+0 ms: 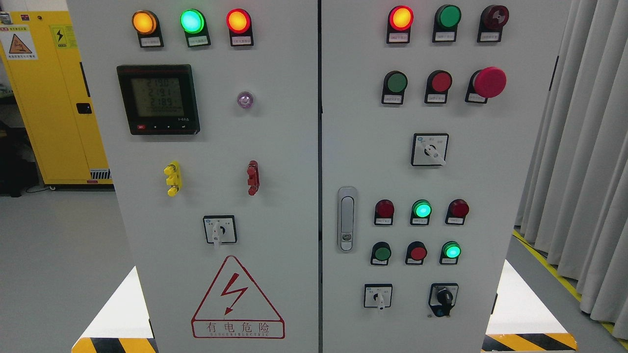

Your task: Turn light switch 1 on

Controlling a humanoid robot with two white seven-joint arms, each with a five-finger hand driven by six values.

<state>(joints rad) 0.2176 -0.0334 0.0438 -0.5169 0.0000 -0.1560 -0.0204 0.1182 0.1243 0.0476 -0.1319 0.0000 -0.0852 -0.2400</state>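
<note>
neither robot hand is in view, so i cannot tell how either is set. the control cabinet (274,147) fills the frame. which control is light switch 1 is unreadable; the labels are too small. candidates sit right of the door handle (347,219): a row of push buttons (381,253) and a rotary selector (378,296) below. the likely risk is pressing the wrong one, such as the red mushroom button (489,82) far above the handle.

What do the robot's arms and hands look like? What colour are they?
Neither arm nor hand shows in the head view, so their looks cannot be told. Only the grey electrical cabinet with round coloured lamps and buttons fills the picture, beside a yellow metal cabinet and grey curtains.
</note>
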